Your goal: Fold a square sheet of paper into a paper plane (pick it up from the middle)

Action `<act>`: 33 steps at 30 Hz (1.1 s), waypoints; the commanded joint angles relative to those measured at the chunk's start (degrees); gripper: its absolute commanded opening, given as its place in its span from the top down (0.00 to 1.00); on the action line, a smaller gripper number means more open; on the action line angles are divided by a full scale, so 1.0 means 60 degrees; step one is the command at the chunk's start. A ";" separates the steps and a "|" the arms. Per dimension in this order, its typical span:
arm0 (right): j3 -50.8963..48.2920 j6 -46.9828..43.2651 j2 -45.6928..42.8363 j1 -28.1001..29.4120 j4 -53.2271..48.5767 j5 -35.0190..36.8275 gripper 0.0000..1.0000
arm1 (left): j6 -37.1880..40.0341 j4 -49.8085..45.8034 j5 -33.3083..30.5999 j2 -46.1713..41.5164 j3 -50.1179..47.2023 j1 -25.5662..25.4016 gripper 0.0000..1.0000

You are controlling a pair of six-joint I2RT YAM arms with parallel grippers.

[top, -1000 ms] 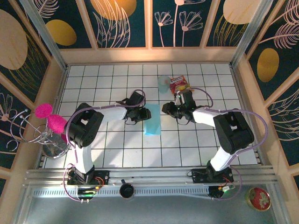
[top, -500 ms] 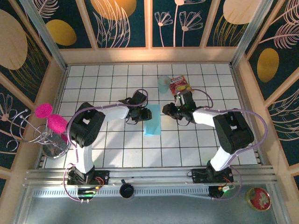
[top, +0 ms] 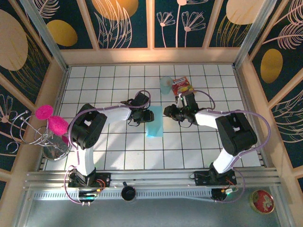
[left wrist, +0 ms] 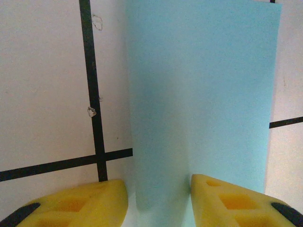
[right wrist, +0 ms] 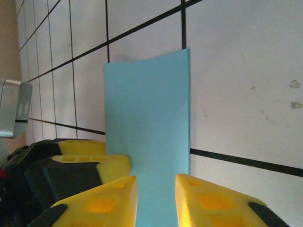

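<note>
Top view: the folded sheet of paper [top: 155, 122] lies as a narrow strip on the tiled table [top: 118, 151]. You see the left gripper [top: 145, 115] at the sheet's left edge and the right gripper [top: 167, 111] just beside its right edge. A cup [top: 165, 85] and a snack packet [top: 181, 86] stand beyond its far end. Left wrist view: the left gripper's [left wrist: 158, 204] jaws stand spread, and the sheet's [left wrist: 203, 94] near end lies in the gap. Right wrist view: the right gripper's [right wrist: 156, 201] jaws are parted by a narrow gap into which the sheet [right wrist: 147, 118] runs; you cannot tell whether they touch it. The left gripper's fingers [right wrist: 111, 165] sit at the sheet's opposite edge.
</note>
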 commanded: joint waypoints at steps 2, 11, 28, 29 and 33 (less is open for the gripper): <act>0.0051 -0.0166 0.0420 0.0294 0.0254 -0.0520 0.75 | 0.0104 0.0192 -0.0718 0.2342 -0.0867 -0.0068 0.55; 0.0382 -0.0045 0.1162 0.0644 0.0468 -0.1014 0.84 | 0.0102 0.0248 -0.0694 0.2357 -0.0947 -0.0058 0.56; 0.0446 -0.0638 0.2332 0.0444 -0.1651 0.0091 0.90 | -0.0018 0.0179 -0.0573 0.1371 -0.0871 -0.0059 0.55; 0.0447 -0.0680 0.2404 0.0421 -0.1784 0.0171 0.90 | -0.0062 0.0124 -0.0618 0.1034 -0.0810 -0.0061 0.55; 0.0517 -0.0858 0.2632 0.0392 -0.2040 0.0347 0.90 | -0.0240 -0.0161 -0.1249 -0.0380 -0.0482 -0.0058 0.49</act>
